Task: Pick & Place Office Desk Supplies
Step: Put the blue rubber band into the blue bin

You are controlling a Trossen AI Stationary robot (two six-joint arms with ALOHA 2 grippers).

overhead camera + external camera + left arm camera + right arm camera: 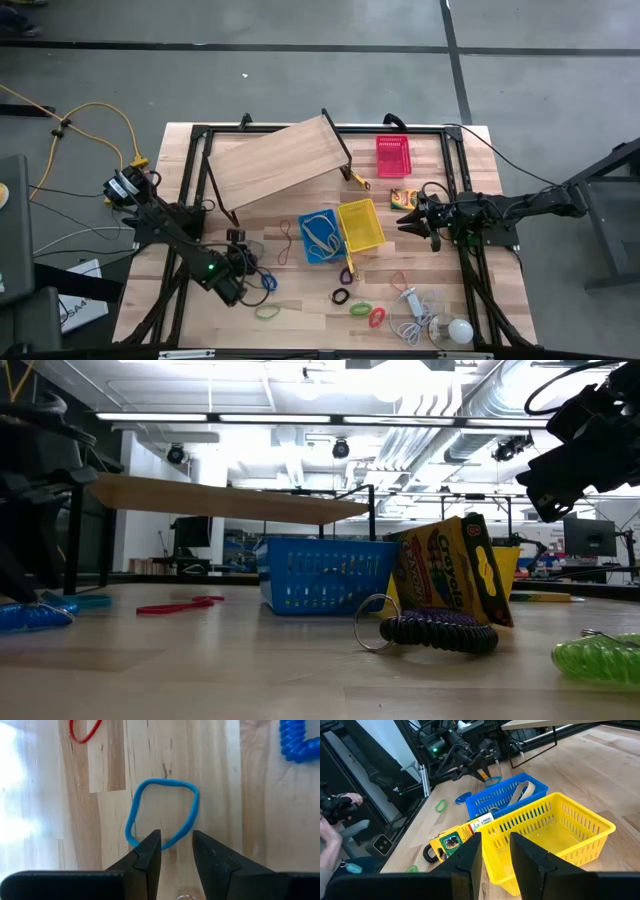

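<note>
My left gripper (pixel 176 845) is open, pointing down at the table near its left side (pixel 243 265). Its fingertips stand over the near arc of a blue rubber-band loop (pixel 162 810) that lies flat on the wood. My right gripper (pixel 495 847) is open and holds nothing. It hovers right of the yellow basket (pixel 360 224), above the table (pixel 575 445). The blue basket (pixel 320 236) stands beside the yellow one and has a tan band (pixel 522 790) in it. The red basket (pixel 393 156) is at the far edge. The crayon box (pixel 450 575) leans on the yellow basket. My left gripper has its fingertips (pixel 150 842) at the loop's near arc (pixel 131 834), coming from above with one finger to either side of the arc's middle. I cannot tell whether they touch the band. The loop lies flat and slack on the table.
A wooden board on black legs (pixel 275 160) stands at the far left. A dark coil with a keyring (pixel 435 632) lies before the crayon box. A blue coil (pixel 299 742), a red band (pixel 82 730), green loops (pixel 268 312) and a white bulb with cord (pixel 458 330) lie nearby. A person's hand (pixel 332 827) shows beyond the table.
</note>
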